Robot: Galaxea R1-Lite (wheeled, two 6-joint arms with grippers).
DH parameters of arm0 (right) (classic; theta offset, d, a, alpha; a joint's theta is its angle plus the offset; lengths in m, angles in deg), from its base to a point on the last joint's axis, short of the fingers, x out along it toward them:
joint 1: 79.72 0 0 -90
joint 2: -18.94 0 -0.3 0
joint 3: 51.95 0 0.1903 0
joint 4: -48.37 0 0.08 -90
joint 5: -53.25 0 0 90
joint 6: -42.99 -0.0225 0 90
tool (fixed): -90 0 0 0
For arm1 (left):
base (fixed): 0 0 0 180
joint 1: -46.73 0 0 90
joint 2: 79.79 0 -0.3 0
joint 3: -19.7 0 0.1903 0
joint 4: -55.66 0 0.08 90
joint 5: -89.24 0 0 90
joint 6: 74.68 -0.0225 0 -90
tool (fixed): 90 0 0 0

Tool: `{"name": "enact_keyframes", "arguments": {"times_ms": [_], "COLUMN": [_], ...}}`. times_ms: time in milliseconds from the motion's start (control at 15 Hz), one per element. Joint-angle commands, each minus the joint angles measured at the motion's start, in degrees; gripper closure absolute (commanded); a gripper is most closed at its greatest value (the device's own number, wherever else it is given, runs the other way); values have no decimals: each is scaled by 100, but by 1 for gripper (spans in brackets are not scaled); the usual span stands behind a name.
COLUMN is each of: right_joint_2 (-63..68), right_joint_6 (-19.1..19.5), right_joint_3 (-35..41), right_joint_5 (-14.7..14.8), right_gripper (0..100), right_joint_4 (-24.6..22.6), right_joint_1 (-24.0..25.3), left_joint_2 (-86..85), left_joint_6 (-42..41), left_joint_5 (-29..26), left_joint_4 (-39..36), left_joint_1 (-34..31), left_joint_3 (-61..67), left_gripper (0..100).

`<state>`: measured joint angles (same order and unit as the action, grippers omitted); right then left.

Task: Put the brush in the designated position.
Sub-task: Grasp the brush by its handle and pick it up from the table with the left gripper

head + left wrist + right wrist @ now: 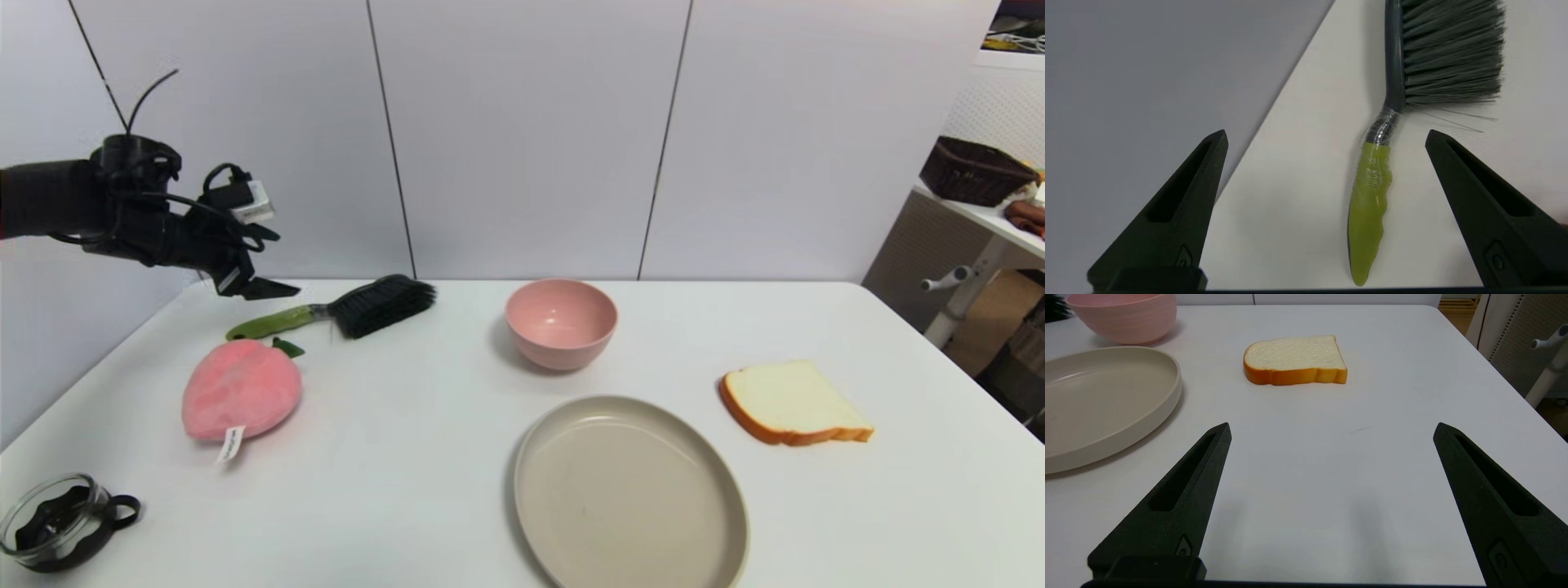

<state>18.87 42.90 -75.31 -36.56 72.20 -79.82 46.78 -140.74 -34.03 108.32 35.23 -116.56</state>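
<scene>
The white table stands against a wall of pale grey panels with thin dark seams. To the right of the table there is another desk with a dark woven basket on it.

The brush lies flat near the far left part of the table, its green handle toward the left edge and its black bristles toward the pink bowl. A pink plush peach lies just in front of the handle. A beige plate is in front of the bowl, and a slice of bread lies to its right. A small glass jar stands at the near left corner.

The left gripper hangs above the far left corner, over the handle end of the brush, with its jaws spread wide and holding nothing. The right gripper is low over the near right part of the table, jaws also spread apart and empty.
</scene>
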Motion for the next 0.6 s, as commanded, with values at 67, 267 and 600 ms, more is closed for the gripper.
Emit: {"name": "enact_keyframes", "arguments": {"times_ms": [67, 267, 600], "right_joint_2": [7, 7, 7], "right_joint_6": [1, 1, 1], "right_joint_3": [9, 9, 9], "right_joint_5": [-1, -1, -1], "right_gripper": [0, 0, 0], "right_joint_4": [-2, -2, -2], "right_joint_1": [-8, 1, 1], "left_joint_2": [667, 807, 913], "left_joint_6": [-126, -118, -100], "left_joint_5": [-294, -699, -804], "left_joint_4": [-20, 24, 33], "left_joint_1": [-107, -98, -98], "left_joint_3": [-57, -13, -4], "left_gripper": [0, 0, 0]}}
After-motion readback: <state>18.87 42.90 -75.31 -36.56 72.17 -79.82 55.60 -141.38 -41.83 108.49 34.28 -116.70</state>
